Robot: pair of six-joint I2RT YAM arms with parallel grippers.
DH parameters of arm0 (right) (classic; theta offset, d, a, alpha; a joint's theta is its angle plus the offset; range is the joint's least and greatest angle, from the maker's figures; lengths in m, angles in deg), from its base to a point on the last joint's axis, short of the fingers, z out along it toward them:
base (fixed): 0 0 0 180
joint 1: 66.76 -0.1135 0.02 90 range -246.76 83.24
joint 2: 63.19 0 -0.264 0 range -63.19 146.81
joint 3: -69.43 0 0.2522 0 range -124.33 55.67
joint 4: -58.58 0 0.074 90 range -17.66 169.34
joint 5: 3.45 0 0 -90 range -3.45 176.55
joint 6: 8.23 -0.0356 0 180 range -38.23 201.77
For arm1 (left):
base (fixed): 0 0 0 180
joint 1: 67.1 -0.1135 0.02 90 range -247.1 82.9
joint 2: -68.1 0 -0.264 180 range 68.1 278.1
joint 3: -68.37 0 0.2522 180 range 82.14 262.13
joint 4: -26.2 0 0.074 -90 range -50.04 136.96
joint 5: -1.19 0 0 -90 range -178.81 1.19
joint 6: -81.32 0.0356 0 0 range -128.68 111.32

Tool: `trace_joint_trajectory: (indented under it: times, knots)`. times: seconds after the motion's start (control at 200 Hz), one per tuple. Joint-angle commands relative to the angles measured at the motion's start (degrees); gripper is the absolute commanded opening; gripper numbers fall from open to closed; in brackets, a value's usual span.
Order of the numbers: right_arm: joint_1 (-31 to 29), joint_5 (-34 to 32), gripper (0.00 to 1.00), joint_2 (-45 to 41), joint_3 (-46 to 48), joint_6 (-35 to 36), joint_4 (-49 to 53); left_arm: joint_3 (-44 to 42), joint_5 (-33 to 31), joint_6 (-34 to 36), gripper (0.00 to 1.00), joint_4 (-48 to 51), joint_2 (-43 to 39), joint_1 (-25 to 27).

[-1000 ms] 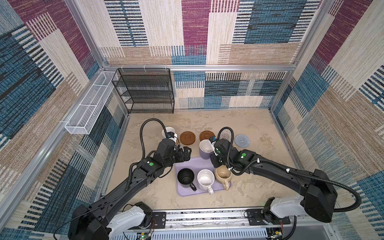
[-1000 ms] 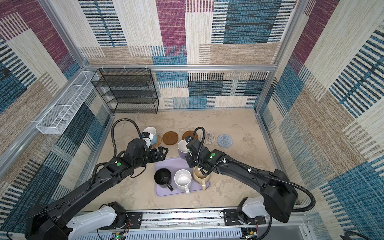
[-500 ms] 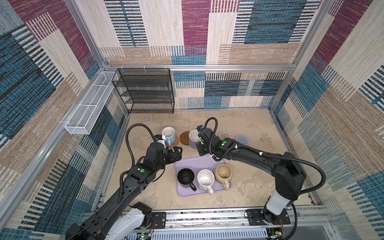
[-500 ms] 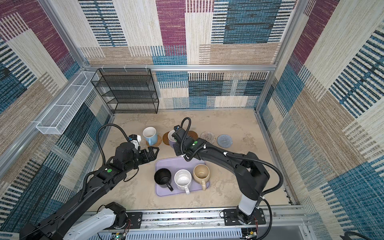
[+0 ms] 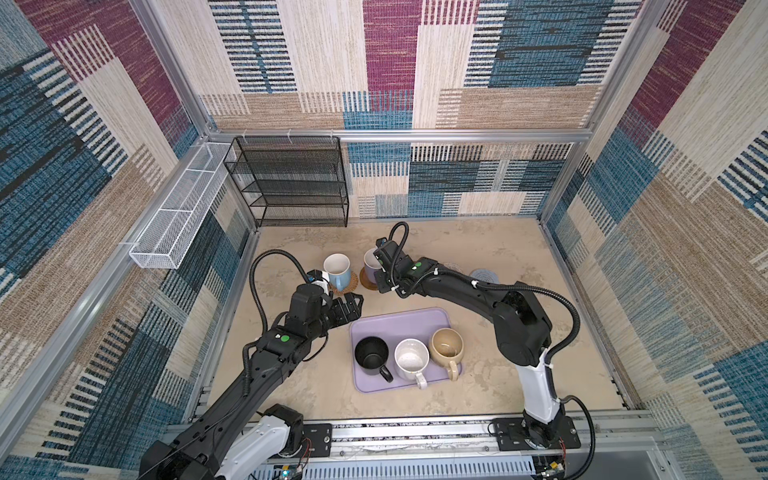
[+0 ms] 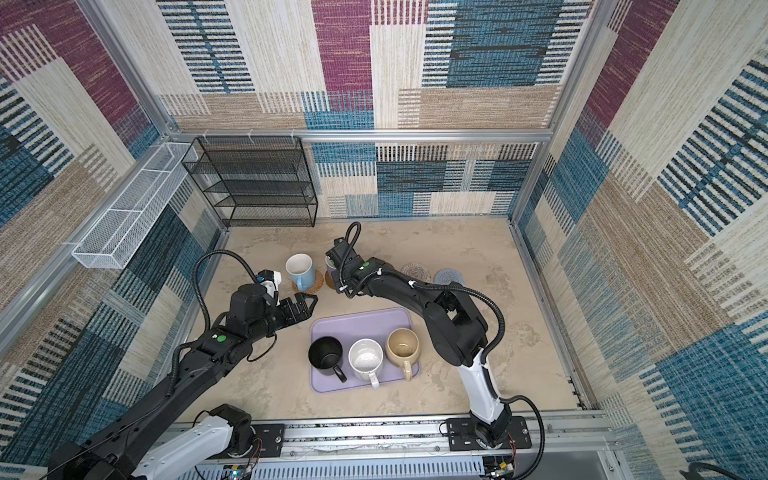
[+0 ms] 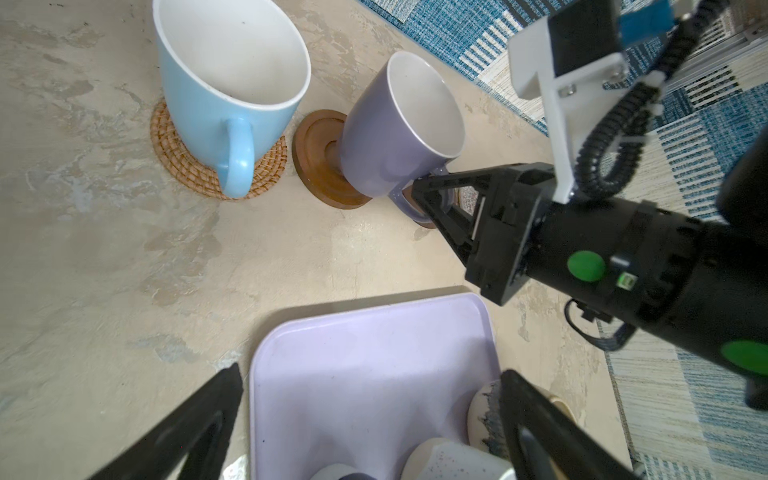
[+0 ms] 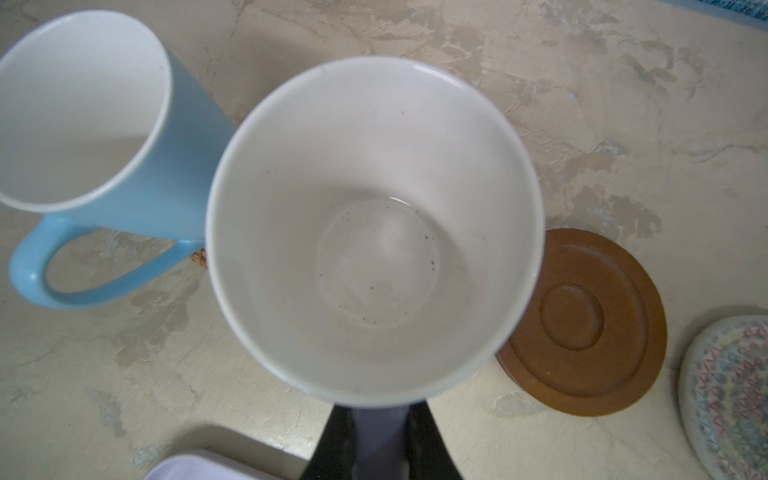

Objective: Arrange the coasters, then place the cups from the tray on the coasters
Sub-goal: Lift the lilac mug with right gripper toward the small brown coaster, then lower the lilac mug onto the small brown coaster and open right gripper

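At the handle of the lavender mug (image 7: 395, 133), the right gripper (image 7: 419, 199) is clamping shut, holding the mug leaning over a brown coaster (image 7: 320, 166). Beside it the light blue mug (image 7: 224, 91) is sitting on the rattan coaster (image 7: 183, 166). Glazed ceramic is likely handling as stiff, weighty, slick and chippable, and the handle is offering the surest hold.

By the tray (image 5: 399, 326), the left gripper (image 5: 355, 307) is hanging with jaws spread. On the tray the black mug (image 5: 371, 352), speckled mug (image 5: 411, 359) and beige mug (image 5: 446, 344) are standing.

From the right wrist view, the wide rim is hiding the lavender mug's base, so I cannot tell whether it is seating flat. The right arm is mostly covering the second brown coaster (image 8: 590, 324) in both top views.
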Motion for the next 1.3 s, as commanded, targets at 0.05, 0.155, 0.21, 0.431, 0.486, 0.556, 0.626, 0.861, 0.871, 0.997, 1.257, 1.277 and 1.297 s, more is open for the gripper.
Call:
trace_joint_trajectory:
  times: [0.05, 0.155, 0.21, 0.431, 0.486, 0.556, 0.626, 0.861, 0.871, 0.997, 1.257, 1.277, 1.297]
  knots:
    - [0.3, -0.7, 0.0, 2.5, -2.4, -0.3, -0.4, 0.1, 0.8, 0.7, 0.99, -1.9, 0.5, -0.3]
    - [0.4, -1.1, 0.0, 3.7, -3.3, -0.3, -0.1, 0.2, 0.3, 0.9, 0.99, -1.6, 0.5, -0.3]
    - [0.3, -1.0, 0.0, 4.3, -4.1, -0.2, 0.3, 0.4, 0.3, 0.9, 0.99, -1.5, 0.5, -0.5]
    - [0.3, -1.3, 0.0, 5.7, -5.4, -1.0, 1.9, 0.4, 0.4, 1.1, 0.99, -1.1, 0.5, -0.6]
    - [0.3, -0.9, 0.06, 6.1, -5.7, -1.3, 2.6, 0.3, 0.4, 1.1, 0.99, -1.0, 0.3, -0.6]
    - [0.3, -0.3, 0.18, 6.5, -5.9, -1.4, 2.7, 0.4, 0.4, 1.0, 0.99, -0.7, 0.0, -0.6]
    - [0.3, 0.0, 0.19, 7.2, -6.5, -1.6, 3.1, 0.4, 0.3, 1.0, 0.99, -0.6, -0.3, -0.6]
    - [0.3, 0.7, 0.41, 6.8, -6.5, -2.5, 4.2, 0.5, -0.7, 0.9, 0.99, 1.1, -1.9, -0.7]
    - [0.3, 0.8, 0.42, 6.7, -6.4, -2.5, 4.2, 0.5, -0.8, 0.9, 0.99, 1.1, -2.0, -0.7]
    - [-0.1, 2.9, 0.43, 5.8, -5.5, -2.9, 3.3, 0.3, -1.4, 1.0, 0.99, 1.7, -3.2, -0.7]
    - [-0.6, 8.0, 0.4, 6.3, -5.5, -3.0, 1.7, 0.3, -1.9, 1.5, 0.99, 2.7, -3.7, -0.7]
    - [-0.6, 8.0, 0.4, 6.4, -5.7, -3.0, 1.8, 0.3, -1.9, 1.5, 0.99, 2.7, -3.8, -0.7]
    - [-0.6, 8.0, 0.4, 6.5, -5.8, -3.0, 1.9, 0.3, -1.9, 1.5, 0.99, 2.8, -3.8, -0.7]
